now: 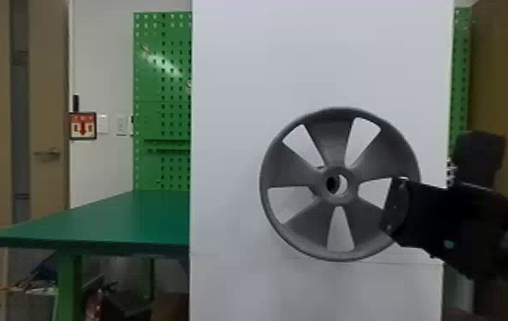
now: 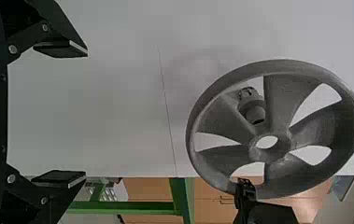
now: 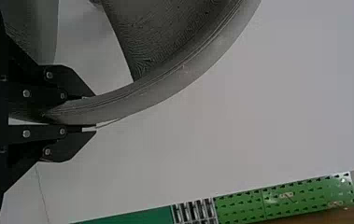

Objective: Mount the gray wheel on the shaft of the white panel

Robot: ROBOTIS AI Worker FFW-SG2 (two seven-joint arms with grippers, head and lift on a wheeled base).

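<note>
One hand, the right (image 1: 395, 206), holds the gray wheel (image 1: 334, 138) by its rim. Upright before the white panel (image 1: 240, 85), the wheel is nearer the panel's right edge than its left. Between two spokes, the left wrist view shows the shaft (image 2: 254, 111) behind the wheel, off the hub. The left hand's (image 2: 86, 113) fingers stand wide apart.

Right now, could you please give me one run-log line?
right pincer: gripping gray wheel by rim | left pincer: open | shaft: seen through spoke gap | mounting: unfinished
</note>
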